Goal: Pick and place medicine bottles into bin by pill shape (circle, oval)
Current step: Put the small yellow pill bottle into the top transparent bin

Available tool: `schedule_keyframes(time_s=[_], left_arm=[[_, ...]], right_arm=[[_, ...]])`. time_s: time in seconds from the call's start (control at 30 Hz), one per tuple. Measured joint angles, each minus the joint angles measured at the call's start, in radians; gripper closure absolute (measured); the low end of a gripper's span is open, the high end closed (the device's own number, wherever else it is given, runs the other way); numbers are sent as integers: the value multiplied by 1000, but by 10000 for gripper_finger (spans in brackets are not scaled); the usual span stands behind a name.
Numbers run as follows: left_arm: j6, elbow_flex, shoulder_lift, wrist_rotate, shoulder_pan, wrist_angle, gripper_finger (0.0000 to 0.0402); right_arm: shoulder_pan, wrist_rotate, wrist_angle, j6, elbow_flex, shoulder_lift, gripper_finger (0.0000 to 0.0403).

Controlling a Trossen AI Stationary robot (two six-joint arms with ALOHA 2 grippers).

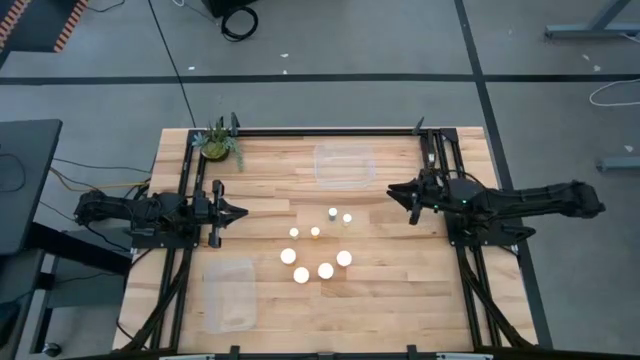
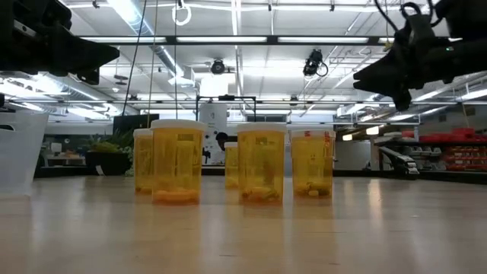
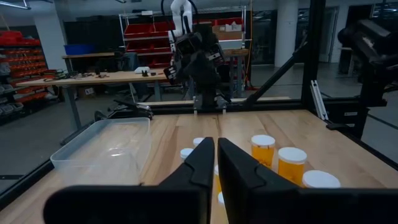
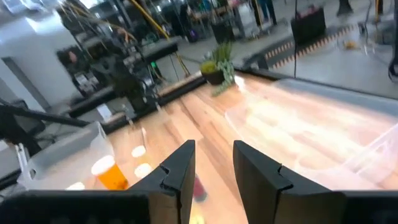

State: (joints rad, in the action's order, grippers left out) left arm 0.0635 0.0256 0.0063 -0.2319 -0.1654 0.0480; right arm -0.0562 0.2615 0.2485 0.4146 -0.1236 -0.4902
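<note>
The eight medicine bottles (image 1: 318, 248) stand upright in a loose cluster on the counter (image 1: 400, 290), between the two arms and a little nearer the front edge than either one. Four narrow ones sit in a short row at the far side of the cluster, four wider white-topped ones in an arc at the near side. None is in a bin yet, so the sorting looks not yet begun.

The left gripper (image 1: 238, 211) hangs above the counter with its fingers (image 3: 200, 163) pressed together and holding nothing. The bottles lie ahead of its fingertips and slightly off to one side. The nearest narrow bottle (image 1: 294, 232) is well ahead of and below them.

The right gripper (image 1: 396, 191) also hangs in the air, empty. Its wrist picture shows a gap between the fingers (image 4: 181, 163), and they are partly open. The bottles lie ahead of and below these fingertips, well apart from them.

By my reading the left arm is the nearer one to the cluster. Each bottle's long axis is vertical, so a grasp would likely come across the body from the side or down over the cap, after the fingers spread.

One clear bin (image 1: 344, 165) lies on the far side, nearer the right fingers. The other bin (image 1: 229, 292) lies at the front, nearer the left fingers
</note>
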Motion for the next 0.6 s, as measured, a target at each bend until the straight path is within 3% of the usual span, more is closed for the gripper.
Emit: schedule_keyframes(time_s=[0.37, 0.6], left_arm=[[0, 0, 0, 0, 0, 0, 375], [0, 0, 0, 0, 0, 0, 370]], right_arm=[[2, 0, -142, -52, -290, -458, 287], [2, -8, -309, -100, -492, -644, 287]])
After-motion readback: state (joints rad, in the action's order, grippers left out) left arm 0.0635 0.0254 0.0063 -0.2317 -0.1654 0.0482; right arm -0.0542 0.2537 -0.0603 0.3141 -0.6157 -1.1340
